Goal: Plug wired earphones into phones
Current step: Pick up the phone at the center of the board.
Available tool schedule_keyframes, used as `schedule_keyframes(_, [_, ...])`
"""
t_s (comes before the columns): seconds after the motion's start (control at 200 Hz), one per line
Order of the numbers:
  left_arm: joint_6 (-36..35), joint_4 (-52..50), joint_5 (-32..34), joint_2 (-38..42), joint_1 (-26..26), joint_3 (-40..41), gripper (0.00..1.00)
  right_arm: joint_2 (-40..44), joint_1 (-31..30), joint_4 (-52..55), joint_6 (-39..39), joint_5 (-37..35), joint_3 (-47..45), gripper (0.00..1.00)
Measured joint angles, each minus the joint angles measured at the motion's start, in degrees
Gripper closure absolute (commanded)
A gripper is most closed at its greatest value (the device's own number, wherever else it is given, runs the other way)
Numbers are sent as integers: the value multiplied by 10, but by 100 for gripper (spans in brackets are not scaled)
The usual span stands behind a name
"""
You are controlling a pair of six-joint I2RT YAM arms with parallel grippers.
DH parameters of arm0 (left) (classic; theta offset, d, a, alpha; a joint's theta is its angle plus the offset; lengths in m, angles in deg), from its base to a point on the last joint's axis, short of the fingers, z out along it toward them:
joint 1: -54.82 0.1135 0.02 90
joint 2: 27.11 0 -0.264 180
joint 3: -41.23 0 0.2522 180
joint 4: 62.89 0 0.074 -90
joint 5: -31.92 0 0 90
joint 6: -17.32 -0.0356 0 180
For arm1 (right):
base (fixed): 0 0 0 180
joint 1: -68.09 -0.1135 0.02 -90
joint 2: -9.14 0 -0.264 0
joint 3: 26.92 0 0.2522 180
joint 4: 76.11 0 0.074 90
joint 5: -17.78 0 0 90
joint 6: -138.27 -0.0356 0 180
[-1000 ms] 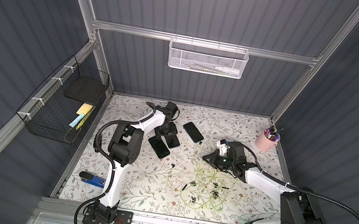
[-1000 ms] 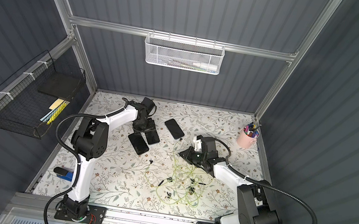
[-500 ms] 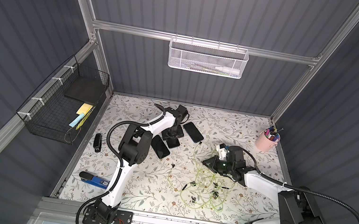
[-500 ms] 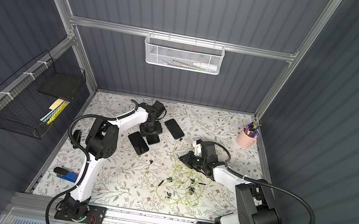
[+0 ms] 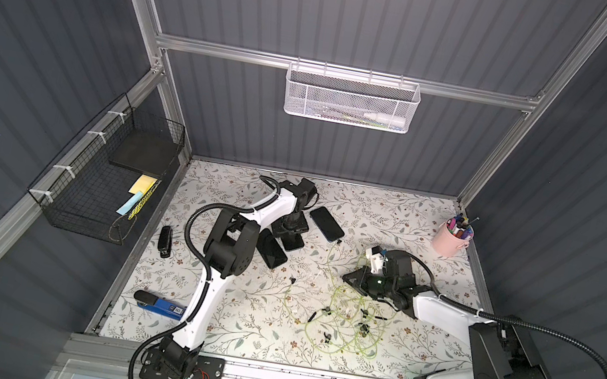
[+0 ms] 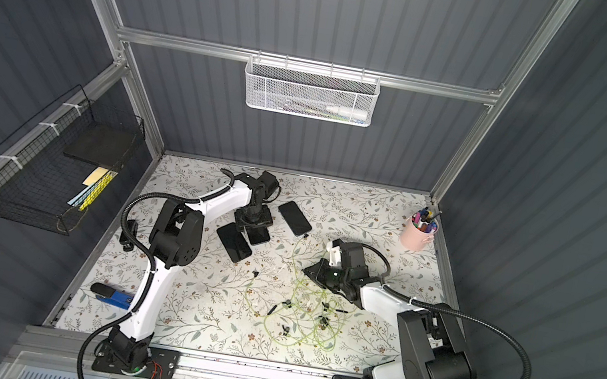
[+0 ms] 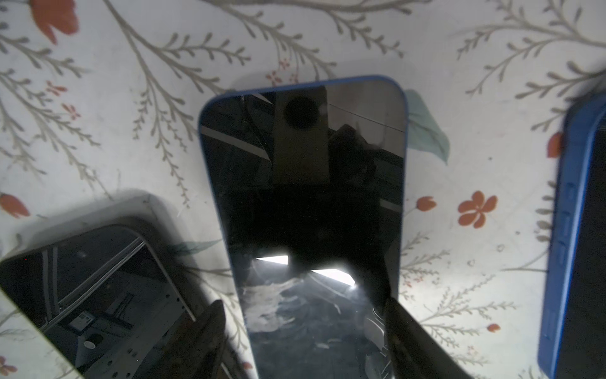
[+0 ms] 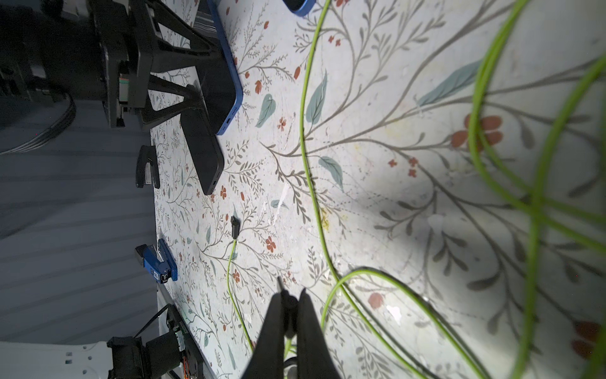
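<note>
Three phones lie side by side at the back left: a dark one [image 5: 271, 252], a blue-edged middle one [image 5: 297, 243] [image 7: 301, 183], and a third [image 5: 326, 223] with a yellow-green cable running to its near end. My left gripper [image 5: 289, 233] [image 7: 308, 315] is open and straddles the middle phone, with cloth showing between one fingertip [image 7: 214, 315] and the phone's edge. The wired earphones [image 5: 345, 326] lie tangled at centre right. My right gripper [image 5: 346, 278] [image 8: 292, 295] is shut on a black earphone plug [image 8: 280, 285] whose metal tip sticks out. Another plug [image 8: 234, 226] lies loose.
A pink cup of pens [image 5: 451, 242] stands at the back right. A blue stapler [image 5: 159, 304] and a small black object [image 5: 165, 241] lie along the left edge. A black wire basket [image 5: 105, 181] hangs on the left wall, a white mesh basket [image 5: 351, 100] on the back wall.
My left arm has swung right, settling its gripper over the middle phone and uncovering the black object at the left. My right gripper has drifted toward the front with the plug. The phones have stayed put.
</note>
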Motion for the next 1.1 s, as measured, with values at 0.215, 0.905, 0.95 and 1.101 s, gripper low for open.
schedule_keyframes(0.215, [3, 3, 0, -12, -3, -6, 17, 0, 0, 0, 0, 0, -2, 100])
schedule_keyframes(0.905, [8, 14, -11, 2, -3, 15, 37, 8, 1, 18, 13, -1, -4, 98])
schedule_keyframes(0.95, [9, 21, -19, 16, -3, 34, 38, 13, 1, 19, 16, -1, -4, 98])
schedule_keyframes(1.101, [25, 46, -47, 80, -3, 89, 40, 32, 0, 26, 33, 4, 1, 98])
